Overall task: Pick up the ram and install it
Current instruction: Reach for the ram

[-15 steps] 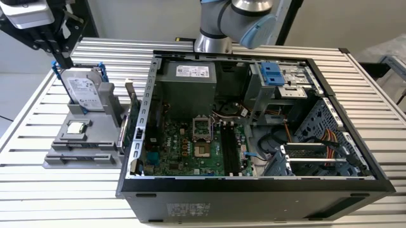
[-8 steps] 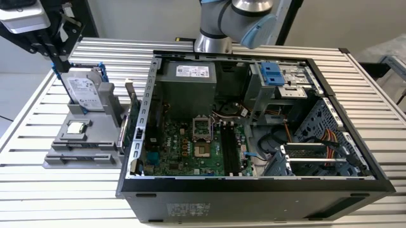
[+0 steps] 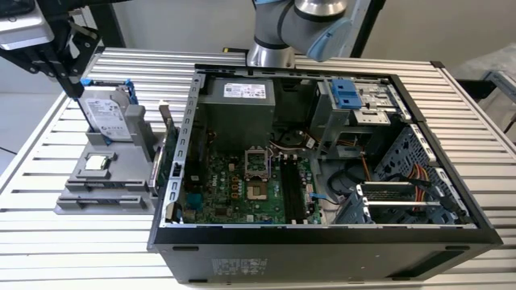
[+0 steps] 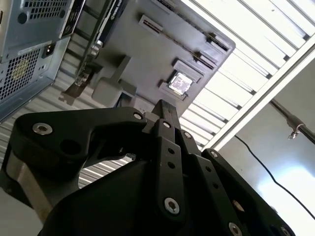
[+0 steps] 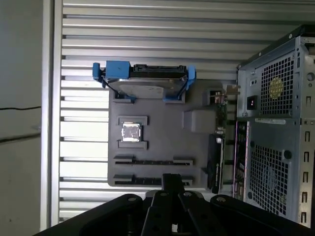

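My black gripper (image 3: 74,84) hangs high over the table's far corner at the exterior view's left, above the grey parts holder (image 3: 77,202). In both wrist views its fingertips (image 5: 172,179) meet with nothing showing between them. I cannot pick out the ram for certain. The holder's two long narrow slots (image 5: 152,161) look dark inside, and I cannot tell whether a stick lies in them. In the open computer case (image 3: 322,241), the motherboard's long dark memory slots (image 3: 290,188) run beside the processor socket (image 3: 256,163).
On the holder stand a silver hard drive with blue brackets (image 5: 145,81) and a small square silver-topped chip (image 5: 131,132). A dark expansion card (image 3: 165,160) stands on edge between holder and case. The slatted metal table (image 3: 48,248) ends close to the left of the holder.
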Tool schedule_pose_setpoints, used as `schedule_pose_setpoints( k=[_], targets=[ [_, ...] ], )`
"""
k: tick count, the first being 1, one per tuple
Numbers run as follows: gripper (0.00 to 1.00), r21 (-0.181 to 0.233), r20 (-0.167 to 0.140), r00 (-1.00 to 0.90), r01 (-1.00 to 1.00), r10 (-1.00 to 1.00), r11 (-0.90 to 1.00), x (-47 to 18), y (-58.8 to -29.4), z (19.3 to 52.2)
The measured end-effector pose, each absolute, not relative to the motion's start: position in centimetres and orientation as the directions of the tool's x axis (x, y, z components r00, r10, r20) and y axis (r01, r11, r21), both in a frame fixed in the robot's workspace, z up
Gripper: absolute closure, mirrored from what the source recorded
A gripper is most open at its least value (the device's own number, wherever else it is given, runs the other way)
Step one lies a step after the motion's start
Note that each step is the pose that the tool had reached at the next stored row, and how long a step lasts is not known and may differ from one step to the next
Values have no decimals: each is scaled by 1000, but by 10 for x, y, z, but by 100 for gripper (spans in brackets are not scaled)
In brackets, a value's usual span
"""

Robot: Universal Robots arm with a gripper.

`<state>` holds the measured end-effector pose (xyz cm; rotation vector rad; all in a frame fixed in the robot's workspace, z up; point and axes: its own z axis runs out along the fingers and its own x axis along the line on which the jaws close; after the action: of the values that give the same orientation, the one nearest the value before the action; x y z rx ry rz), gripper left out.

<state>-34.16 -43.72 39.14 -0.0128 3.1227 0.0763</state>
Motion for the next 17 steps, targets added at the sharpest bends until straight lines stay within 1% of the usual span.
schedule_pose_setpoints(
  k=[17],
  targets=[
    [100, 49, -18, -1000, -9, -8, 999, -346, -466, 391]
  ],
)
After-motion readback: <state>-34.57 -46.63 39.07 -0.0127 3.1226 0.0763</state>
